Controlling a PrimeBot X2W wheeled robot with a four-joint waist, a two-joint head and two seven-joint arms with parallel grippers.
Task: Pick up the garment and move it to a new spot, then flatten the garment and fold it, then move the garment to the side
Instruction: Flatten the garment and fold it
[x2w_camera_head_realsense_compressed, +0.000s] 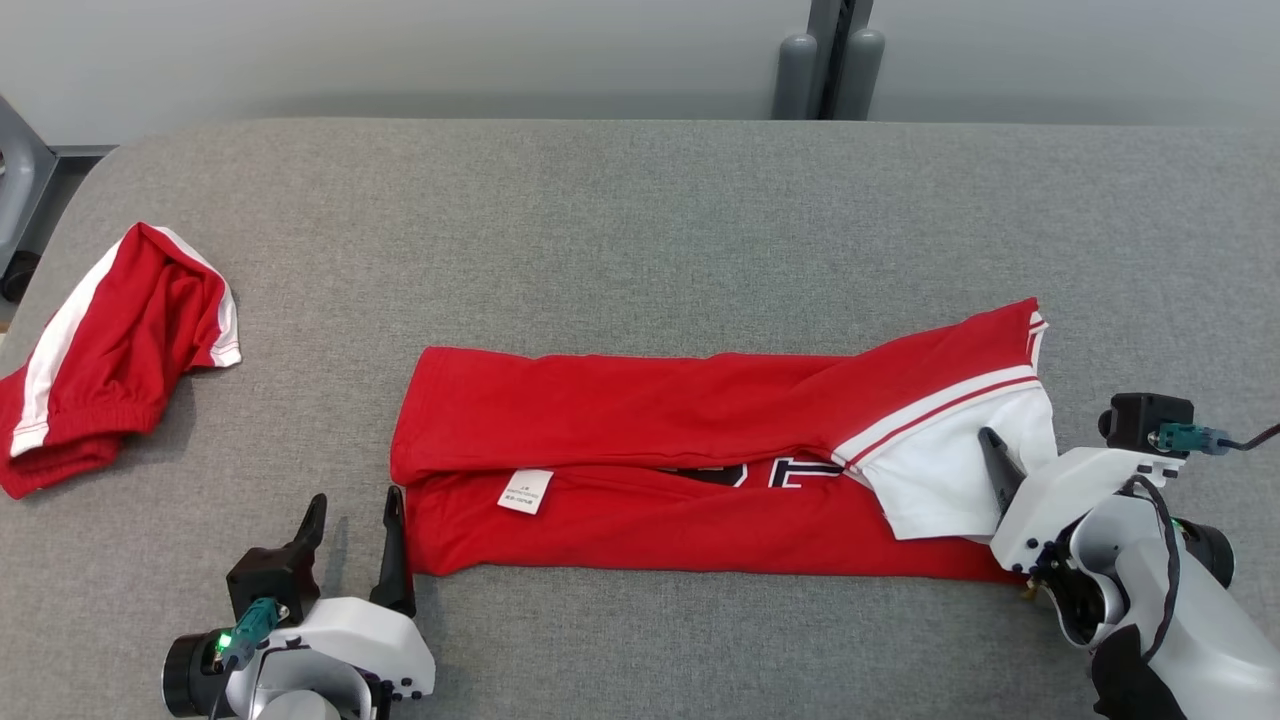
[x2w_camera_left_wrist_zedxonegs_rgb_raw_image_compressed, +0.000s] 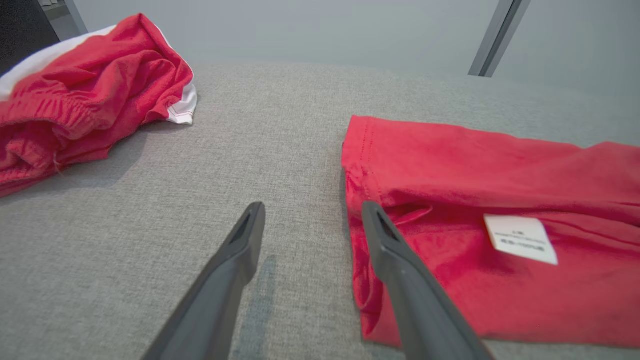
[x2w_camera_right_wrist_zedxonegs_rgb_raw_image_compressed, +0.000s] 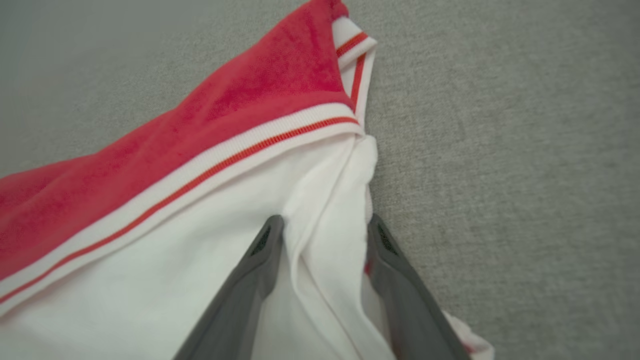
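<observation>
1. On the grey tabletop (x2w_camera_head_realsense_compressed: 640, 200), head view: the garment (x2w_camera_head_realsense_compressed: 640, 420), a red jersey, lay folded lengthwise into a long band across the near middle. A white label (x2w_camera_head_realsense_compressed: 526, 491) was exposed at the fold opening, and a white sleeve (x2w_camera_head_realsense_compressed: 950, 480) with striped trim lay at the right end. Red shorts (x2w_camera_head_realsense_compressed: 110, 350) with white side stripes lay crumpled at the far left, well apart from the garment. The left hand (x2w_camera_head_realsense_compressed: 356, 495) stood at the garment's left end, fingers spread, the inner finger just beside the hem. The right hand (x2w_camera_head_realsense_compressed: 1005, 455) sat at the white sleeve, with one finger showing on top of the fabric.

2. Left wrist view: the left hand (x2w_camera_left_wrist_zedxonegs_rgb_raw_image_compressed: 312, 207) was spread and held nothing. One finger was over the tabletop (x2w_camera_left_wrist_zedxonegs_rgb_raw_image_compressed: 250, 125); the other ran along the hemmed end of the garment (x2w_camera_left_wrist_zedxonegs_rgb_raw_image_compressed: 475, 165). The label (x2w_camera_left_wrist_zedxonegs_rgb_raw_image_compressed: 520, 237) lay on the lower layer. The shorts (x2w_camera_left_wrist_zedxonegs_rgb_raw_image_compressed: 75, 100) lay at upper left.

3. Right wrist view: the right hand (x2w_camera_right_wrist_zedxonegs_rgb_raw_image_compressed: 324, 222) was spread and straddled a raised fold of the white sleeve (x2w_camera_right_wrist_zedxonegs_rgb_raw_image_compressed: 150, 280), with fabric lying loose between the fingers. The red body of the garment (x2w_camera_right_wrist_zedxonegs_rgb_raw_image_compressed: 200, 125) lay beyond the striped trim. Grey tabletop (x2w_camera_right_wrist_zedxonegs_rgb_raw_image_compressed: 500, 150) showed to the right.
</observation>
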